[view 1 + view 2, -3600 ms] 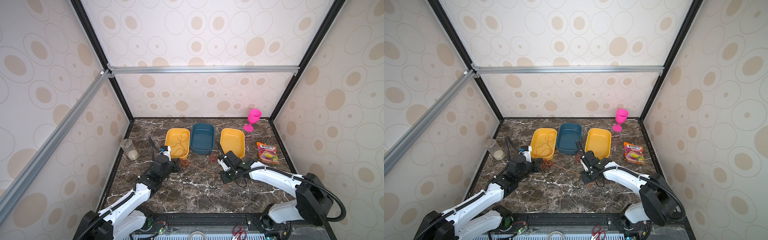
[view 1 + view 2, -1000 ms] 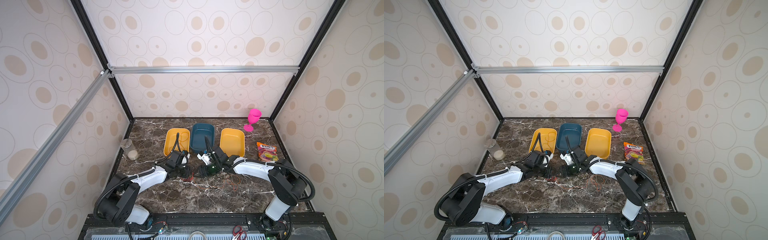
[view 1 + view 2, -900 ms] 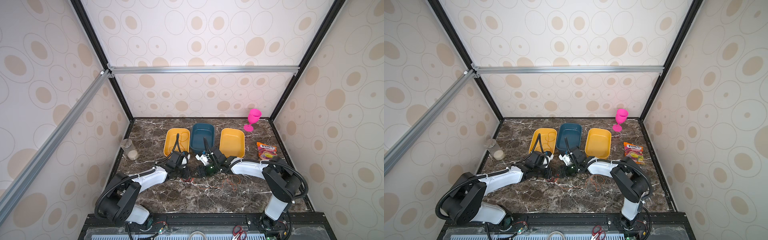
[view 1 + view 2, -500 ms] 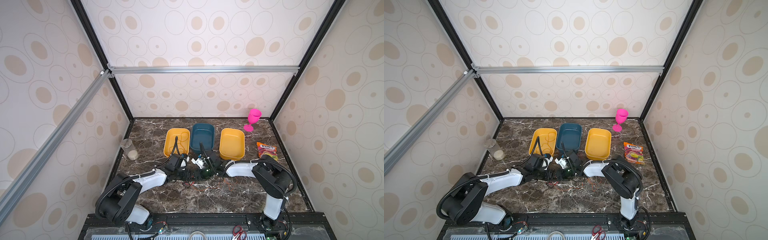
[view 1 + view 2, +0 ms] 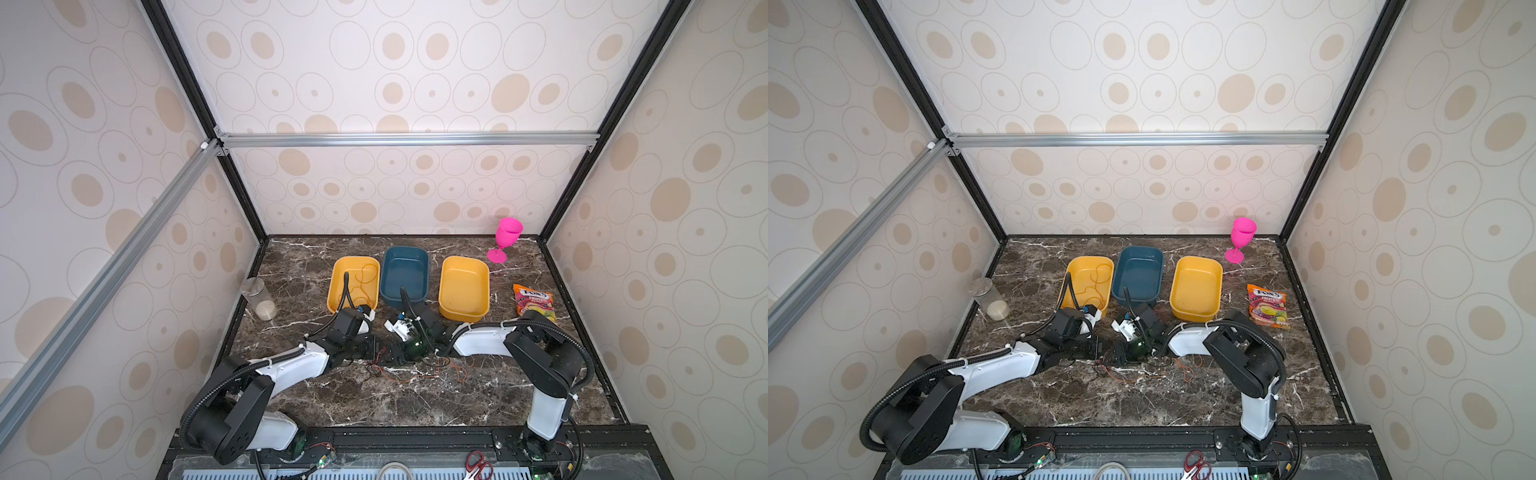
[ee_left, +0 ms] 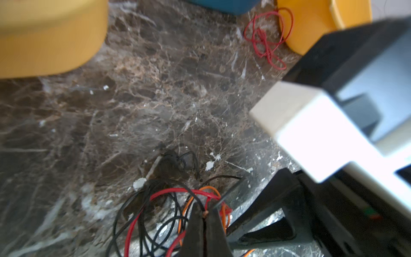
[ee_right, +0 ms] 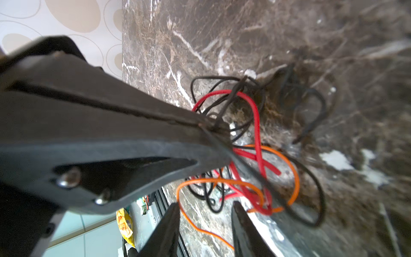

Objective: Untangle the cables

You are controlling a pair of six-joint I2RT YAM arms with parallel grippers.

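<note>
In both top views the two arms meet low over the front middle of the surface (image 5: 374,399). The cables (image 5: 395,376) lie in a small heap right under the left gripper (image 5: 380,356) and the right gripper (image 5: 397,358). One orange strand lies apart in the yellow tray (image 5: 336,291).

In the left wrist view the left jaws are pressed together. Their tips pinch the bare end of a black strand, and the other black, red and orange loops rest on the surface beneath. A separate red cable (image 6: 264,37) lies well apart from the heap, beside another tray.

In the right wrist view the right jaws stand apart. An orange strand and a black loop run through the gap, and neither is clamped.

The step in hand looks like the two-handed pull-apart: the left has its anchor and the right is lining up a hold. The next move calls for the right jaws to close on one colour only, probably the orange. They should then draw slowly away from the left's hold, so the loops slip free rather than cinch into a knot.
</note>
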